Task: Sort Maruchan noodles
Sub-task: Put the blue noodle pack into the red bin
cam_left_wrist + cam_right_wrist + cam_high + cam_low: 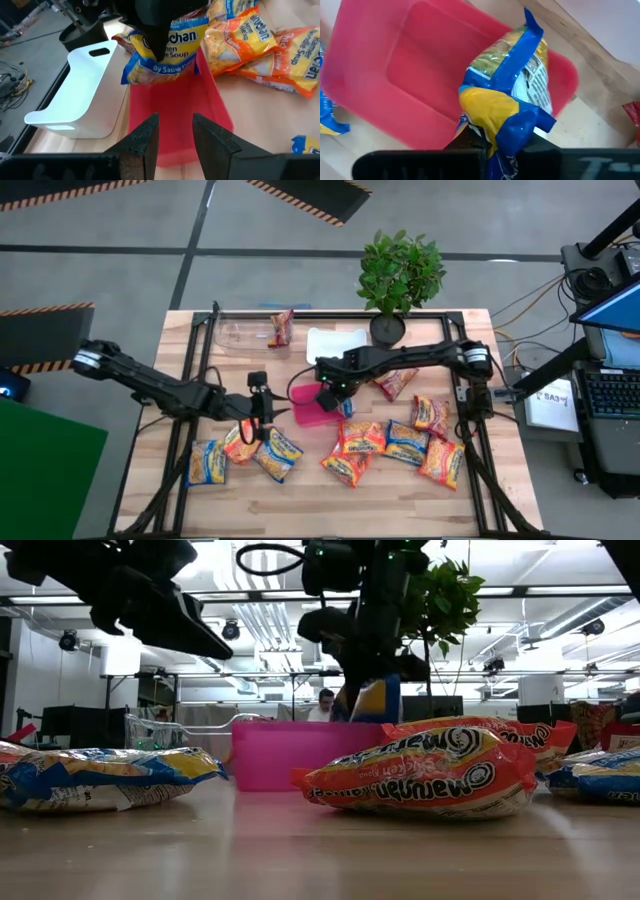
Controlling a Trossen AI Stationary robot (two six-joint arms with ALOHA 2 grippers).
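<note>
Reaching in from the tabletop's right edge, the right hand (330, 392) grips a blue-and-yellow noodle packet (512, 107) above the pink tray (312, 414). The left hand (262, 420) hangs open near the left packets (245, 448) on the wooden tabletop (320, 490).

Right end effector (330, 395) clamped; left end effector (262, 417) parted.

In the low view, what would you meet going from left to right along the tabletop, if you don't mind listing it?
Blue-and-yellow noodle packet → pink tray → orange noodle packet → another blue-and-yellow packet at the right edge.
</note>
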